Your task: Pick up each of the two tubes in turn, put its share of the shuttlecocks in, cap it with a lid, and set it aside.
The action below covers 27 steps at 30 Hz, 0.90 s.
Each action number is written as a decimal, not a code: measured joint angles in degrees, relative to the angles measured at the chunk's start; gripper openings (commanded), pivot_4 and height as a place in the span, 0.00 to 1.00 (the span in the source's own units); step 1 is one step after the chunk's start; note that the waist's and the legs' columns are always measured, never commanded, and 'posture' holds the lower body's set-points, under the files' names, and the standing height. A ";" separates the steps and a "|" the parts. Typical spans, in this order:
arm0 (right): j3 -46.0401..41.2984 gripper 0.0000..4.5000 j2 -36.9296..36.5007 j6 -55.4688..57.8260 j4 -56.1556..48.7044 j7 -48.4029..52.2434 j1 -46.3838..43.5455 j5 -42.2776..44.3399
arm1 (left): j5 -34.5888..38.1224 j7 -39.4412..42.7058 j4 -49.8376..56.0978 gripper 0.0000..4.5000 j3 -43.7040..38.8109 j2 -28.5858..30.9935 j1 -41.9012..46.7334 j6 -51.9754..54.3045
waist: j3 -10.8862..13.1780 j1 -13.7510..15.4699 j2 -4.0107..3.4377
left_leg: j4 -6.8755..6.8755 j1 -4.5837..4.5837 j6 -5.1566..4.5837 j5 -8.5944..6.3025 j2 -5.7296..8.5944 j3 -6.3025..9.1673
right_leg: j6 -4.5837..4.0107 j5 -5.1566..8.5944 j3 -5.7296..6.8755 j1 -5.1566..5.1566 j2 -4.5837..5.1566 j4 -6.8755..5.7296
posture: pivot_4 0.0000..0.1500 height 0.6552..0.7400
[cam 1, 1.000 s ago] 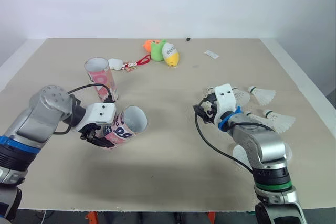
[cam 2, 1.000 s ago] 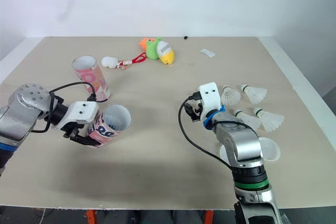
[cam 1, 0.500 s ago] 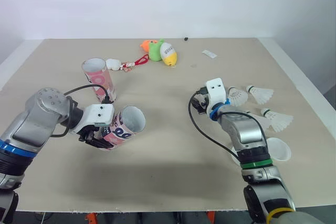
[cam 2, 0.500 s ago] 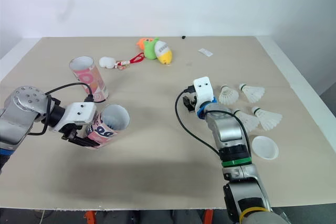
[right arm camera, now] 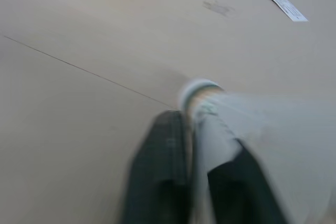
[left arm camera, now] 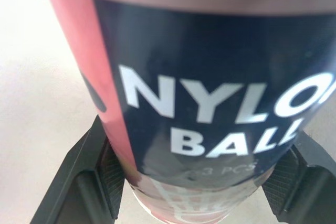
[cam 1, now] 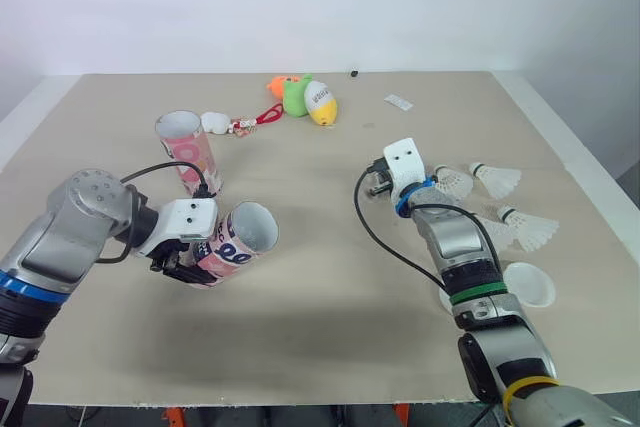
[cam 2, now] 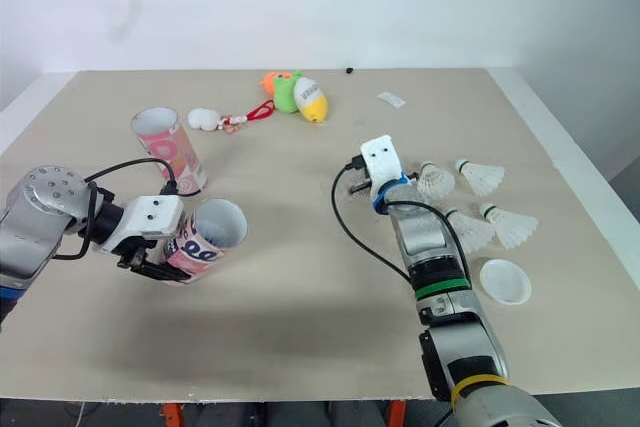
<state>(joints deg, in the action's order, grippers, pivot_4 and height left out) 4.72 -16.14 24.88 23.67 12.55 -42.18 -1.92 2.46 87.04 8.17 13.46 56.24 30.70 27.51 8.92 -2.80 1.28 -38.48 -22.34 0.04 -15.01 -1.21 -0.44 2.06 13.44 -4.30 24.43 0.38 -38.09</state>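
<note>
The tube (cam 1: 240,237) I am filling is in my left gripper (left arm camera: 197,179), over the near left part of the table (cam 1: 330,337). It is tilted, with its open mouth turned up and toward my right. My left jaws are closed firmly on its pink and dark blue wall, one black finger (left arm camera: 100,177) pressed to each side, just under the white words NYLON BALL.

My right gripper (right arm camera: 197,129) is over the right half of the table, well apart from that tube. Its jaws are nearly closed and pinch a shuttlecock (right arm camera: 200,90), cork tip pointing forward past the fingertips, white skirt back toward my wrist.

The second tube (cam 1: 188,150) stands upright on the table beyond my left gripper, mouth open. The loose shuttlecocks (cam 1: 498,179) lie on their sides on the right of the table, just beside my right arm. A white lid (cam 1: 527,285) lies nearer the front edge, close to them.

Along the far side lie a plush toy (cam 1: 310,99) in orange, green and yellow, a small white charm (cam 1: 218,123) on a red cord, and a small white label (cam 1: 402,102).
</note>
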 measured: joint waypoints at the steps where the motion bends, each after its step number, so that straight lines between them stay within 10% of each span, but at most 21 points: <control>1: -0.06 0.01 0.16 0.04 -1.08 1.07 0.11 0.64 | 0.01 -0.11 0.11 0.66 0.01 0.02 -0.02 0.04 | 0.00 0.00 0.00 | 0.00 0.00 0.00 0.00 0.00 0.01 | 0.00 0.00 0.00 0.00 0.00 0.00 | 1.00 0.91; 13: 2.13 0.01 -15.85 11.68 -45.27 40.61 4.98 28.94 | 0.60 -0.54 0.42 0.66 0.29 0.28 0.11 0.29 | 0.04 0.28 -0.05 | -0.02 -0.04 0.01 -0.04 0.01 0.35 | 0.08 0.06 0.14 -0.07 0.17 0.05 | 1.00 0.91; 27: 14.05 0.01 -15.21 14.82 -44.00 49.19 -4.10 29.54 | 0.43 -0.33 -0.28 0.66 1.37 -0.01 1.32 -0.05 | 0.04 0.43 -0.06 | -0.04 -0.05 0.02 -0.02 0.02 0.30 | -0.01 0.10 0.25 -0.07 0.12 0.01 | 1.00 0.91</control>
<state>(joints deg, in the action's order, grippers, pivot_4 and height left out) 18.77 -31.35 39.71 -20.34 61.74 -46.29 27.62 2.89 86.71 7.90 14.84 56.23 32.02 27.46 8.96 -2.37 1.22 -38.53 -22.39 0.07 -15.04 -1.19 -0.14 2.05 13.54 -4.05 24.35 0.50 -38.08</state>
